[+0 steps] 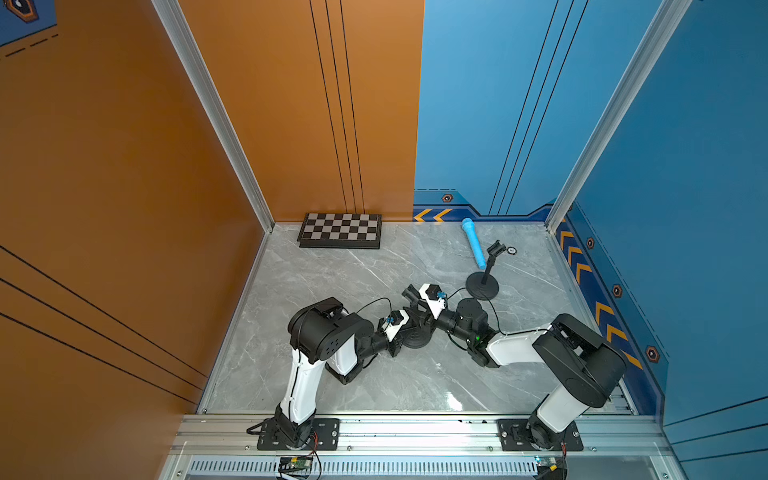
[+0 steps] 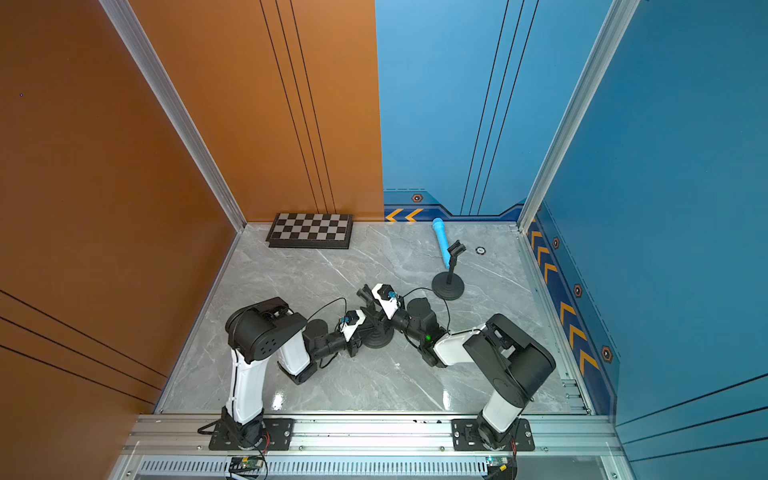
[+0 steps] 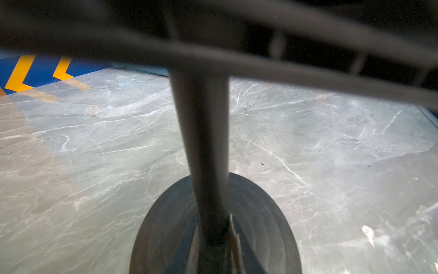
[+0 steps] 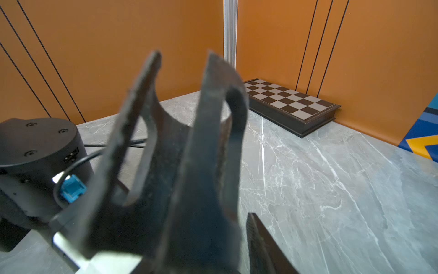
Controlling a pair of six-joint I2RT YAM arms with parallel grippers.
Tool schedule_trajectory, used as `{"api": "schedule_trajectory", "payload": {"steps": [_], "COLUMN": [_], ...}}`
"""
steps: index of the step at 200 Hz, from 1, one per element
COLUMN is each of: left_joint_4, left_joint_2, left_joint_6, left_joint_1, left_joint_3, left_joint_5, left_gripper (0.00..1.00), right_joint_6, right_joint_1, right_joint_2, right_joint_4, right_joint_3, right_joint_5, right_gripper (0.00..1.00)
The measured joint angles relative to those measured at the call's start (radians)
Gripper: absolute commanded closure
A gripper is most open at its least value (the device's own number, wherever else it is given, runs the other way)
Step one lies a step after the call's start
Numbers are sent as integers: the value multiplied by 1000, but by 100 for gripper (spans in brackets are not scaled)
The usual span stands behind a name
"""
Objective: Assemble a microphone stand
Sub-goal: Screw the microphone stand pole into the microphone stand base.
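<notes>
Blurred mic clip (image 4: pixel 180 166), chessboard (image 4: pixel 291 104) beyond

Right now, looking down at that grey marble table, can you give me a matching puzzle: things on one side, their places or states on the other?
Things:
1 blue cylindrical microphone
2 black-and-silver checkered chessboard
3 black round-based stand at centre
4 black round-based stand farther right

States:
A upright, untouched
B against the orange wall
C lying on its side
D pole clamped by the left gripper

Pairs: 1-C; 2-B; 3-D; 4-A
</notes>
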Motion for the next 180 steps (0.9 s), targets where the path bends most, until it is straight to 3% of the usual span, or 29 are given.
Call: {"api": "schedule_trajectory", "payload": {"steps": [12,45,80,144,156,180], "left_joint_4": [0,0,0,2,2,2], "left_joint_2": [0,0,0,-2,-2,-2], "left_joint_6": [0,0,0,0,0,0], "left_joint_1": [0,0,0,1,1,1], "left_joint_3": [0,0,-1,-6,-6,-6], "left_joint_5": [0,-4,-8,-8,-8,-8], "left_gripper": [76,76,77,76,76,77], "right_joint_6": [0,-1,-5,-19,-13,18], "right_joint_1": [0,7,59,307,325,331], "right_joint_2": [-1,-7,-8,51,61,61], "right_joint_4": [0,-5,0,101,100,76], "right_joint_3": [10,18,14,12,24,37], "right_joint_5": [0,-1,126,809,881,925], "right_gripper": [59,87,100,100,100,82]}}
